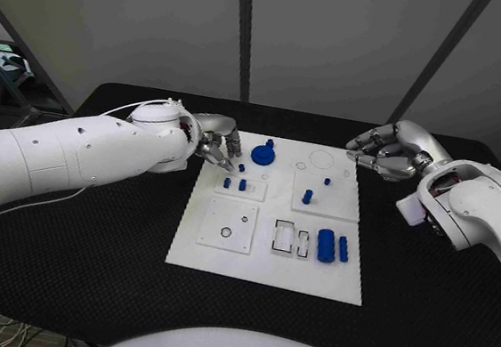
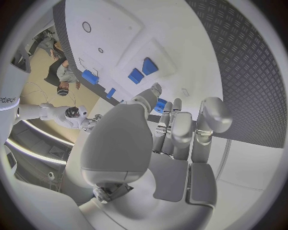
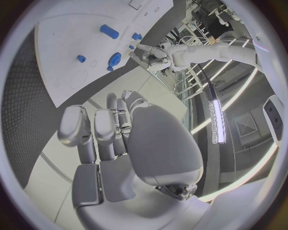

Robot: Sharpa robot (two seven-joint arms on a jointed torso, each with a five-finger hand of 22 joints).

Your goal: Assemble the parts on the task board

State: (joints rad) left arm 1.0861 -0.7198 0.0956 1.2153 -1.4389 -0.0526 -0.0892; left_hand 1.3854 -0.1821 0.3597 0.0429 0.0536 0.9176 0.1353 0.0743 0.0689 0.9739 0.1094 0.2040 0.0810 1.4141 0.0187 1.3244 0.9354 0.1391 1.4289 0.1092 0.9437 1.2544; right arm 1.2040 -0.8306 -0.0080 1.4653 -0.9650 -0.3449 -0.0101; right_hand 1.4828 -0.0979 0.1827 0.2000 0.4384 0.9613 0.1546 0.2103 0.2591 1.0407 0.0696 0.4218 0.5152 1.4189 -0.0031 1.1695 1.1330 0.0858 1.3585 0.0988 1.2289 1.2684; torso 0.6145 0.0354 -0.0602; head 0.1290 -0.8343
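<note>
Board point(image 1: 264, 266) sits mid-worktop point(image 1: 82, 245), white on black.

Left hand point(image 1: 210, 144) is at the board's 10 o'clock corner, fingers curled in and tips pointing down at the board edge, next to the two small blue pegs point(image 1: 234, 183) standing in the upper-left sub-plate. Can't see anything held; its wrist view shows fingers point(image 2: 174, 129) bunched close together with nothing between them, so narrow and empty.

Right hand point(image 1: 388, 153) is off the board at roughly 1 o'clock, over bare worktop, fingers curled inward. Its wrist view shows fingers point(image 3: 105, 127) side by side, nothing in the palm. Also narrow, empty.

Parts on the board:
- round blue knob piece point(image 1: 263, 152) near 11 o'clock, just beside the left fingertips
- single peg point(image 1: 307, 197) upright in the upper-right sub-plate, with a tiny blue bit point(image 1: 326, 182) above it
- large blue block point(image 1: 326, 245) and slimmer bar point(image 1: 344, 248) at about 4 o'clock, lying side by side next to the rectangular slots point(image 1: 283, 236)

Lower-left sub-plate point(image 1: 227, 226) has a round hole.
</note>
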